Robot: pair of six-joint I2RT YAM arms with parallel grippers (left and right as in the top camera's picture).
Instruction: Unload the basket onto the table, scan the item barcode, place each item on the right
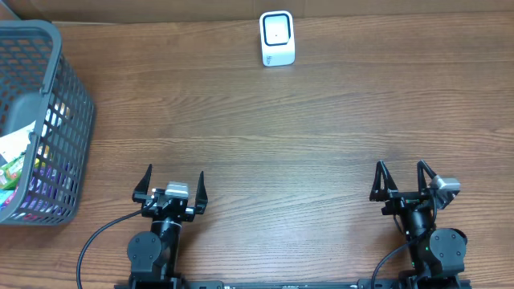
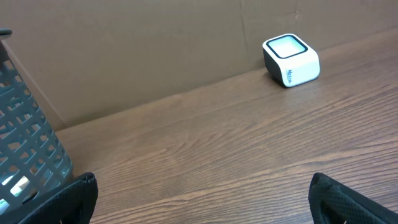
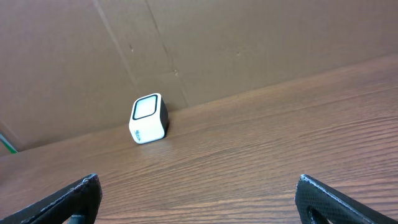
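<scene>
From overhead, the scanner (image 1: pixel 277 38), a small white block with a dark-framed window, stands at the far edge of the bench (image 1: pixel 265 136), a little right of the middle. The grey mesh basket (image 1: pixel 71 96) sits at the left edge, running off the picture. Only this view looks down into it: colourful packets (image 1: pixel 14 160) lie heaped inside, too small for any barcode to be made out. The left gripper (image 1: pixel 174 178) and the right gripper (image 1: pixel 400 172) hover at the near edge, well apart from each other, from the basket and from the scanner. Each has its jaws spread wide with nothing between them. The left wrist view adds what the top view cannot: a plain cardboard wall (image 2: pixel 155 50) rising straight behind the far edge, with the scanner (image 2: pixel 291 59) just in front of it, its window facing up. At its left it catches the outer wall of the basket (image 2: pixel 28 155), with bits of the contents showing through the holes. The tips of two dark fingers (image 2: pixel 78 196) sit in its bottom corners, with bare wood between them. The right wrist view shows the scanner (image 3: pixel 148 118) from its other side, towards the left of the frame and against the same cardboard; the basket lies outside this view. This arm's own fingers (image 3: pixel 71 199) sit in the lower corners, likewise wide apart and holding nothing.
</scene>
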